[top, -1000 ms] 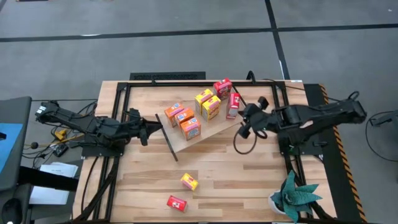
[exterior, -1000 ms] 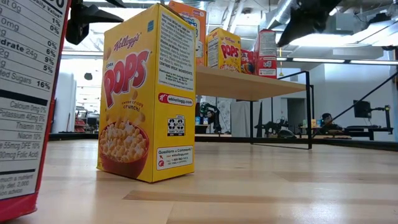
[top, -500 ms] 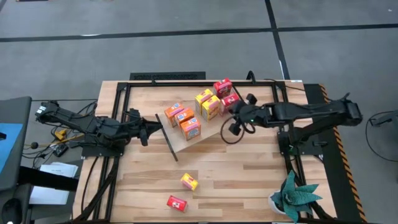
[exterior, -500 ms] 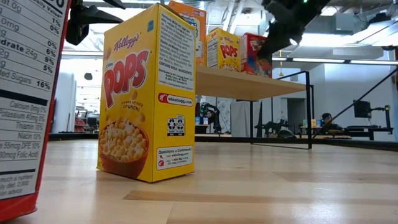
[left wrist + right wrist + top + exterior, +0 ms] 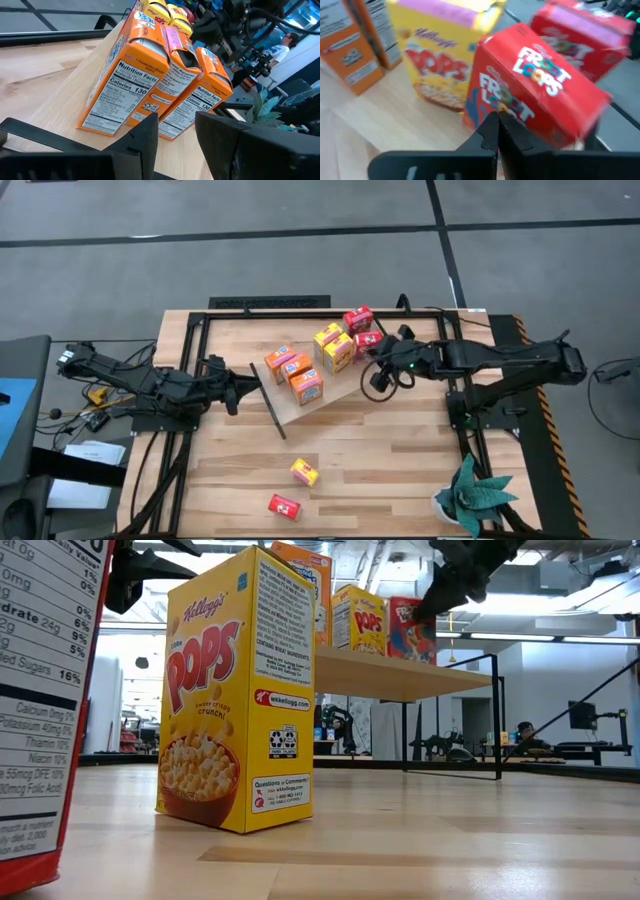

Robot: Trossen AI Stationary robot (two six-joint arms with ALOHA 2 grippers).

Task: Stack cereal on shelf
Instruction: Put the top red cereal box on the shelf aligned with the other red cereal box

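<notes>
The shelf [image 5: 330,395] stands slantwise on the table with several cereal boxes upright on it: three orange [image 5: 293,373], two yellow [image 5: 333,345] and two red [image 5: 358,318]. My right gripper [image 5: 377,352], shut, is at the nearer red Froot Loops box [image 5: 530,95] by the shelf's right end. My left gripper [image 5: 176,137] is level at the far corner of the shelf's left-end black rod frame [image 5: 274,412], its fingers apart. On the near part of the table stand a yellow box [image 5: 304,472] and a red box [image 5: 285,506]. My right gripper presses its shut fingertips [image 5: 492,125] against the red box's printed front [image 5: 485,102]. It comes from the table's right, slanting down. The box stands upright on the shelf board beside a yellow box. My left gripper: I cannot tell whether its fingers touch the shelf's rod frame.
A potted plant [image 5: 475,490] sits at the table's near right corner. A cable loop [image 5: 380,378] hangs under my right wrist. Black rails [image 5: 270,304] frame the tabletop. In the low view the yellow box [image 5: 235,690] stands close to the camera.
My right gripper has moved toward the table's left and a little toward its far edge, staying shut. The red box at the shelf's right end has slid inward along the board toward the yellow boxes and turned about, its front now showing in the low view.
</notes>
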